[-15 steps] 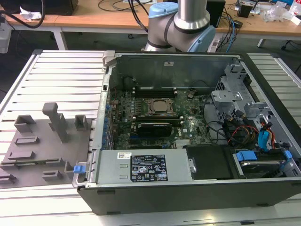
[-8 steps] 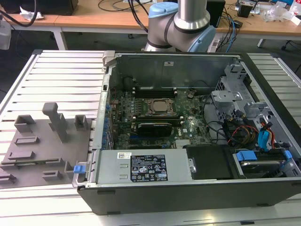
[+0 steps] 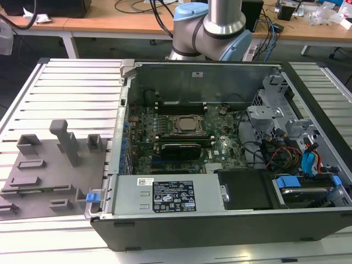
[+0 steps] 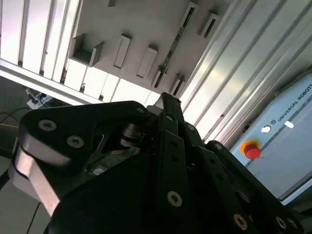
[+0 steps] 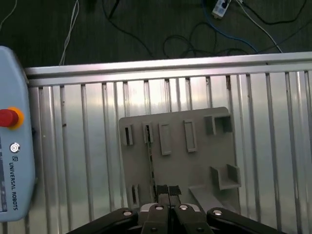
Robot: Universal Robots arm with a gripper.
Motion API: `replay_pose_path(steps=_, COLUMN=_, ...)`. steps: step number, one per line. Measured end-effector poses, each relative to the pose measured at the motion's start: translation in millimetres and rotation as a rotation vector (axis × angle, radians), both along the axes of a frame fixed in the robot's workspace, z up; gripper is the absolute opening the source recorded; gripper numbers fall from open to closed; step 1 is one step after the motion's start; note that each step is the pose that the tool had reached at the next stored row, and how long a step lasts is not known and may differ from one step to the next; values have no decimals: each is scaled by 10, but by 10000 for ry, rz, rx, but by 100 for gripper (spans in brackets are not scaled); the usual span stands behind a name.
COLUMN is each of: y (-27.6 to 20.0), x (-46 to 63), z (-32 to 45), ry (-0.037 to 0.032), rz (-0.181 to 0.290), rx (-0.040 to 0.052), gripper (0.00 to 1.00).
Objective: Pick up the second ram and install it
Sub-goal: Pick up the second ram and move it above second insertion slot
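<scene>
The second ram is a thin green stick standing on its edge in a slot of the grey holder plate. In the second wrist view the ram shows as a narrow green strip among the holder blocks. My gripper hangs well above the plate, its dark fingers together with nothing between them. The ram lies just beside the fingertips' line of sight. From the side, the gripper points down toward the plate. In the exterior view the holder plate lies at the left of the open computer case.
Inside the case are the motherboard, the square processor, a power supply and cables with drive bays. A pendant with a red button lies beside the plate on the slatted aluminium table. Cables run over the floor.
</scene>
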State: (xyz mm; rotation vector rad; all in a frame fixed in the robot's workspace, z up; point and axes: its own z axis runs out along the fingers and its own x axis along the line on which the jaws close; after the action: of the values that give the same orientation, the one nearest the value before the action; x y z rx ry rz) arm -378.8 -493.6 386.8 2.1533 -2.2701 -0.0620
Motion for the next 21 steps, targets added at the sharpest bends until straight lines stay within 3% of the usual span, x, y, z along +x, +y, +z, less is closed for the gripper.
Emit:
replay_pose_path(steps=2, y=0, x=0, z=0, ry=-1, rz=307, rx=0, gripper=11)
replay_pose_path(steps=4, y=0, x=0, z=0, ry=0, rz=1536, rx=0, gripper=11)
replay_pose_path(steps=6, y=0, x=0, z=0, ry=0, rz=2135, rx=0, gripper=11)
replay_pose_path(steps=21, y=0, x=0, z=0, ry=-1, rz=3440, rx=0, gripper=11)
